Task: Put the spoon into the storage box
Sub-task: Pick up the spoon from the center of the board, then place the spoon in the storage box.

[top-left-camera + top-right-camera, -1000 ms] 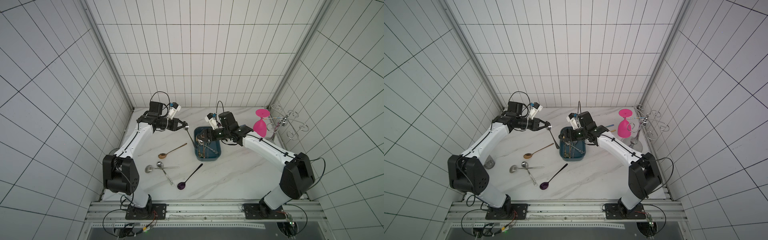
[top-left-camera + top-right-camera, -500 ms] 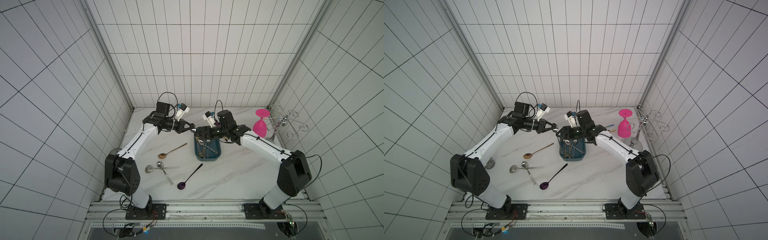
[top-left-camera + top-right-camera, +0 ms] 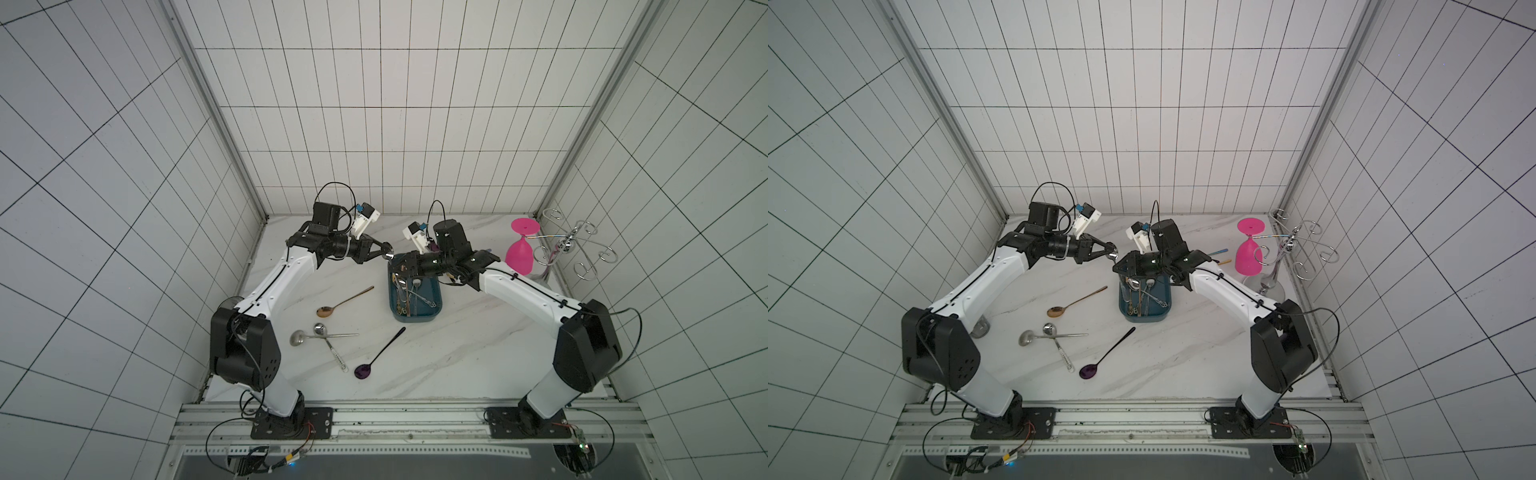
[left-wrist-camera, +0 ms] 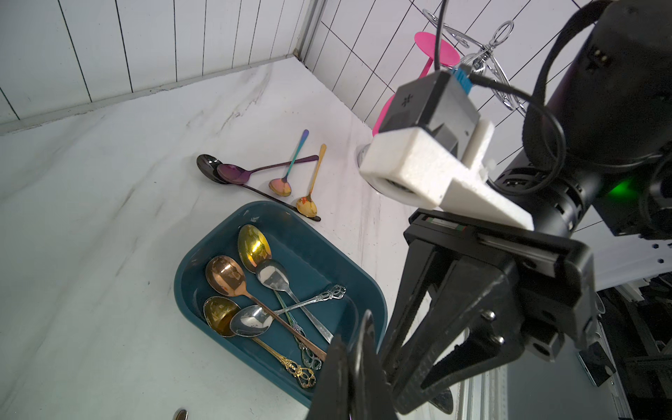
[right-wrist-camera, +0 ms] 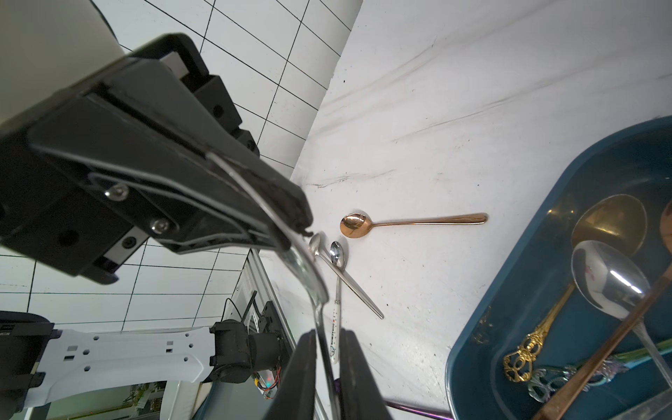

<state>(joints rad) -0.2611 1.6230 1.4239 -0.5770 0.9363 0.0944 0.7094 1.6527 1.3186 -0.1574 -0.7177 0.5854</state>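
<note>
A silver spoon [image 5: 309, 269] hangs in the air over the far left corner of the dark teal storage box [image 3: 432, 320] [image 3: 1144, 319]. My left gripper [image 3: 384, 249] [image 3: 1109, 249] is shut on its bowl. My right gripper [image 5: 327, 338] [image 3: 394, 261] has closed in on the thin handle, one finger on each side. In the left wrist view the right gripper [image 4: 436, 327] stands directly in front of my left fingers [image 4: 338, 382]. Several spoons in gold, copper and silver lie inside the storage box [image 4: 189, 262].
On the table left of the box lie a rose-gold spoon [image 3: 345, 300], two crossed silver spoons [image 3: 322, 334] and a purple-bowled black spoon [image 3: 380, 353]. Several coloured spoons [image 4: 254, 174] lie behind the box. A pink goblet [image 3: 521, 251] and wire rack [image 3: 573, 249] stand at the back right.
My left arm carried the spoon rightward to the box's corner. The right gripper came over to meet it and narrowed from wide open onto the handle.
</note>
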